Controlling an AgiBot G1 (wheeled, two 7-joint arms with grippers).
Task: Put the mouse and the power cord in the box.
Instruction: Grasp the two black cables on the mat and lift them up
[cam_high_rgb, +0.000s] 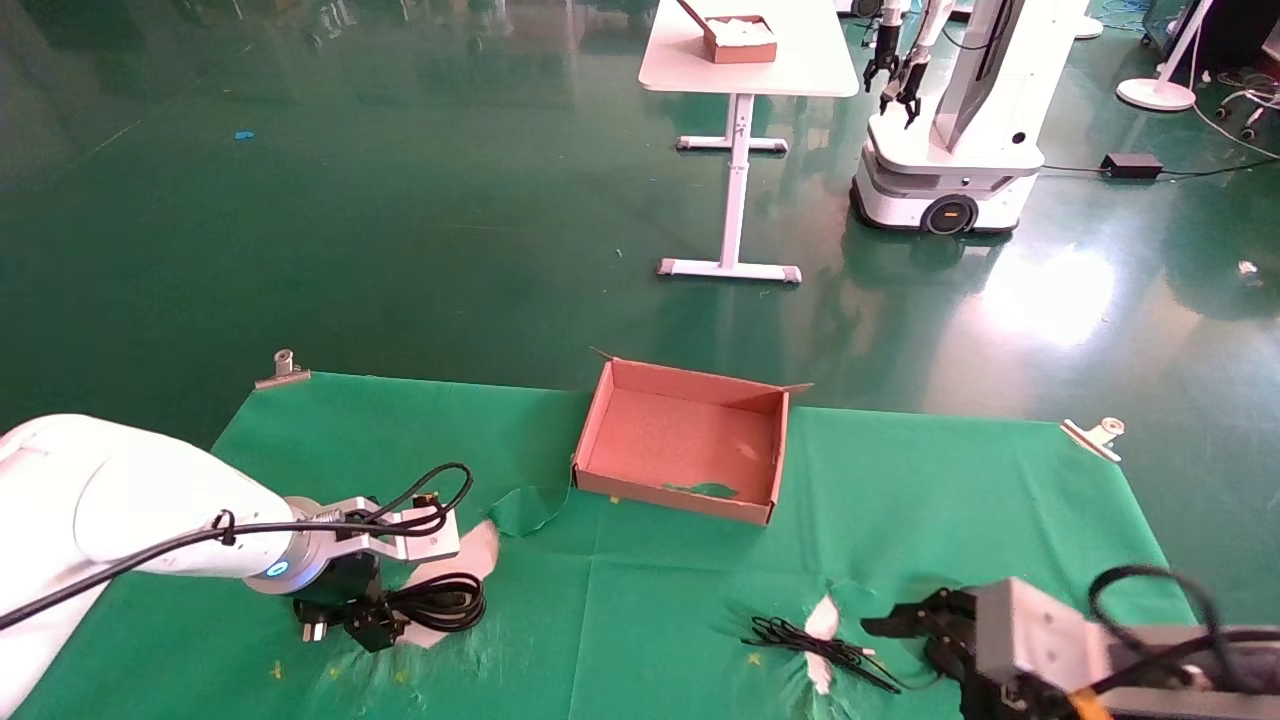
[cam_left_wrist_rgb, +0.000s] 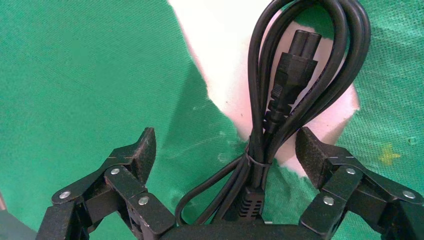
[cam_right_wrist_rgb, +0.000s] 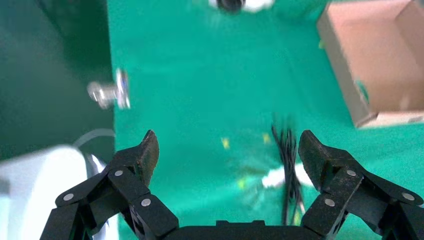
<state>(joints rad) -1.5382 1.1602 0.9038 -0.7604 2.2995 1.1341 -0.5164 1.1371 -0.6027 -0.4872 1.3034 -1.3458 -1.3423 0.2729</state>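
Note:
The power cord (cam_high_rgb: 445, 600) (cam_left_wrist_rgb: 300, 75), a thick black looped bundle tied at its middle, lies on a white torn patch of the green cloth at the front left. My left gripper (cam_high_rgb: 365, 620) (cam_left_wrist_rgb: 226, 150) is open and low over it, the tied part lying between the fingers without touching them. The box (cam_high_rgb: 680, 440) (cam_right_wrist_rgb: 367, 55) stands open and bare at the table's middle. Of the mouse only a thin black wire bundle (cam_high_rgb: 810, 640) (cam_right_wrist_rgb: 288, 150) shows, at the front right; its body is hidden. My right gripper (cam_high_rgb: 905, 635) (cam_right_wrist_rgb: 227, 150) hovers open just right of that wire.
Metal clips (cam_high_rgb: 283, 368) (cam_high_rgb: 1095, 435) (cam_right_wrist_rgb: 107, 92) pin the cloth's far corners. A cloth flap (cam_high_rgb: 525, 510) curls up left of the box. Beyond the table, on the green floor, stand a white table (cam_high_rgb: 745, 60) and another robot (cam_high_rgb: 950, 150).

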